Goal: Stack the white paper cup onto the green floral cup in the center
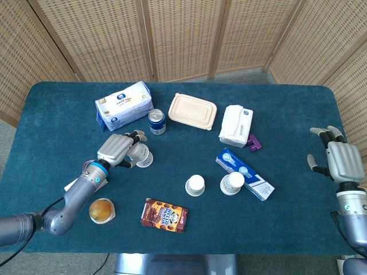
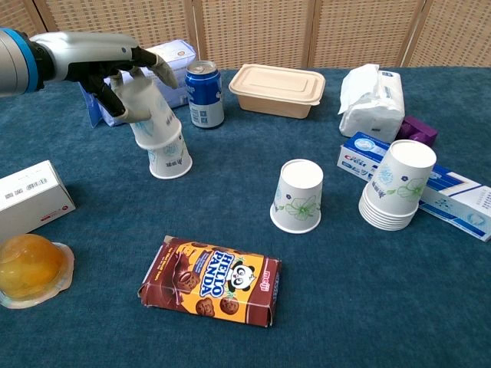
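A white paper cup (image 2: 151, 113) sits tilted, upside down, over another inverted cup (image 2: 170, 157) at ten o'clock on the blue table (image 2: 368, 291), the left hand (image 2: 123, 80) wrapped around it.

The green floral cup (image 2: 298, 196) stands inverted at centre, well apart from the pair. At three o'clock of it is a cup stack (image 2: 397, 195); at seven, a Hello Panda box (image 2: 212, 280). A soda can (image 2: 205, 93) stands at one o'clock of the held cup. The right hand (image 1: 337, 161) hovers at the table's three o'clock edge, fingers spread, holding nothing.
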Robot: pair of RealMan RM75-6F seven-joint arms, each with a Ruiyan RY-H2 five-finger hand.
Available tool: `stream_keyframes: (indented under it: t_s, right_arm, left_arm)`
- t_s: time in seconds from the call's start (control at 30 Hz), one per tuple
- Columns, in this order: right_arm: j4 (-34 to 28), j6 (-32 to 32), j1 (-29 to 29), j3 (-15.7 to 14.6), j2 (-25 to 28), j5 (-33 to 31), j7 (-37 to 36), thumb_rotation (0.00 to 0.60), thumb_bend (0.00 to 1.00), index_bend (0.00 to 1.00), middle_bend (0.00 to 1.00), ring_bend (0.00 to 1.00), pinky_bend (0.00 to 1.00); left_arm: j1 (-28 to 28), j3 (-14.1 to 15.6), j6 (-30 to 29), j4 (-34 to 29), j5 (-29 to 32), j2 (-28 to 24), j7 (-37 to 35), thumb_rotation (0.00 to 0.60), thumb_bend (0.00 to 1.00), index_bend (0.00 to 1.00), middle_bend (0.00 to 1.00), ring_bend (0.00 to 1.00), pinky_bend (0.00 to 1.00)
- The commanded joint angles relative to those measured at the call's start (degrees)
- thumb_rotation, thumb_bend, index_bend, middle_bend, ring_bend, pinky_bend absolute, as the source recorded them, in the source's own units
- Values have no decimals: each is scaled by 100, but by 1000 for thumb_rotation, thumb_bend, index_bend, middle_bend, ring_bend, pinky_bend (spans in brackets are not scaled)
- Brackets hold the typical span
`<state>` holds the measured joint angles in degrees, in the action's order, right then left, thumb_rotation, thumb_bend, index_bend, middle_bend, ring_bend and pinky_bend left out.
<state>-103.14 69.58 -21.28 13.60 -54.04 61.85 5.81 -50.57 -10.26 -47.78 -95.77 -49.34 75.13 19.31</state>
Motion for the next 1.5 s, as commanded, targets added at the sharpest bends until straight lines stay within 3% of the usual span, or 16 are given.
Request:
stream_keyframes:
  t_s: [0.03, 0.13, 0.43, 0.97, 1.1, 1.33, 1.5]
  right_arm:
    - [1, -3, 2, 4, 4, 6, -10, 600, 447, 201, 248, 115, 507]
    - [1, -22, -1, 15, 7, 6, -33, 600, 449, 201, 248, 115, 507]
    - [16, -98, -45, 25, -43, 6, -31, 600, 448, 201, 248, 115, 507]
    - [40, -47, 37, 14, -23, 20, -104, 600, 449, 201, 249, 115, 507]
    - [33, -32, 67, 22, 15, 7, -132, 600, 449, 201, 249, 115, 507]
    - [9, 0, 117, 28, 65, 18, -191, 600, 449, 201, 249, 115, 508]
    - [-6, 14, 129, 35, 78, 40, -208, 600, 449, 200, 249, 115, 507]
  left_arm:
    - [-68, 81, 58, -59, 169, -87, 146, 600, 424, 13, 3, 73, 349]
    - [-114, 172, 25, -134, 319, -182, 336, 600, 424, 0, 0, 26, 336]
    - [-153, 430, -125, -274, 590, -247, 664, 600, 424, 0, 0, 23, 336]
    - [-482, 595, 2, 364, 853, 429, 1029, 600, 424, 21, 0, 31, 346]
    - [-523, 581, -48, 606, 837, 674, 1037, 600, 425, 101, 16, 117, 385]
    - [-501, 562, -227, 838, 642, 946, 1021, 600, 425, 269, 204, 365, 486]
    - [-461, 541, -266, 841, 549, 950, 974, 600, 425, 293, 245, 392, 495]
